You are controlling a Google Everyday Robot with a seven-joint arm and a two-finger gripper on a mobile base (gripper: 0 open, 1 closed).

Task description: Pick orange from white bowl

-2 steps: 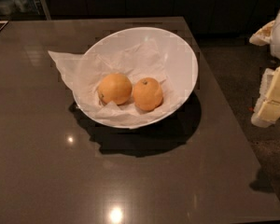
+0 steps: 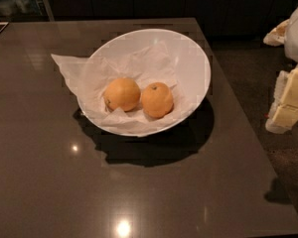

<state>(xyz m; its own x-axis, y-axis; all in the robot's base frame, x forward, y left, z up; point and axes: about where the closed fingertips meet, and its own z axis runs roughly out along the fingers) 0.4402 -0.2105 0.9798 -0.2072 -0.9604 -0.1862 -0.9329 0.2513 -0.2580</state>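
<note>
Spreading out in front of the bowl is a dark, glossy, flat tabletop (image 2: 139, 202). It carries one wide, shallow, glossy white bowl (image 2: 193, 63) lined with one sheet of crumpled white paper (image 2: 72, 68), a corner of which sticks out past the bowl's left rim. Two round fruits lie side by side inside the bowl: the deeper-coloured round orange (image 2: 157, 99), with a dark stem dot on top, sits right of centre, and one paler yellowish-orange round fruit (image 2: 121, 94) sits just left of it. Right of the bowl, beyond the table's edge and well apart from the orange, hangs the single cream-coloured blocky gripper (image 2: 288, 103), below its pale arm (image 2: 295, 33) at the upper right. The gripper is spread wide open.
</note>
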